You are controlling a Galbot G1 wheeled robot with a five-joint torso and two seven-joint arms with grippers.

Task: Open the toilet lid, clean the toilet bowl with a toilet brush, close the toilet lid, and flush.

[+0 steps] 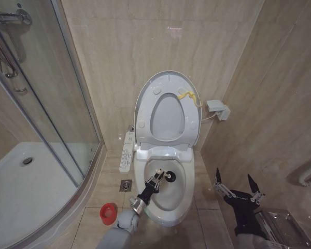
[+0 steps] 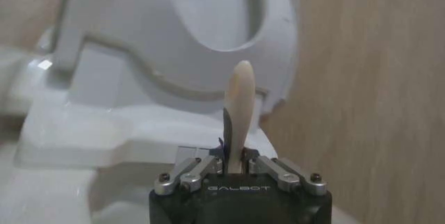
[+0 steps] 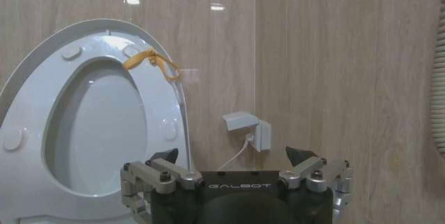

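Toilet lid [image 1: 168,83] stands raised against the tiled wall, with the ring-shaped seat [image 1: 166,118] lifted flat against it and a yellow tag [image 1: 188,96] hanging at the lid's upper edge. Toilet bowl [image 1: 145,161] lies exposed below, its control panel [image 1: 127,151] running along the side toward the shower enclosure [image 1: 36,129].

Left gripper [image 1: 156,180] reaches in over the bowl from its front rim. Its fingers are closed tight on the thin white handle of the toilet brush [image 1: 168,176]; the dark bristle head projects just beyond the fingertips, inside the basin near its middle. In the left wrist view the handle [image 2: 238,114] rises straight out from between the clamped fingers [image 2: 198,169], pointing toward the raised seat.

Red holder [image 1: 108,212] stands on the floor tiles, beside the front of the bowl on the shower side, well apart from the brush head.

Right gripper [image 1: 237,188] is parked well higher than the bowl on the opposite side, near the side wall, clear of the toilet. Its fingers [image 3: 300,156] are spread wide with nothing between them. A wall socket box [image 3: 247,129] sits on the wall beyond it.
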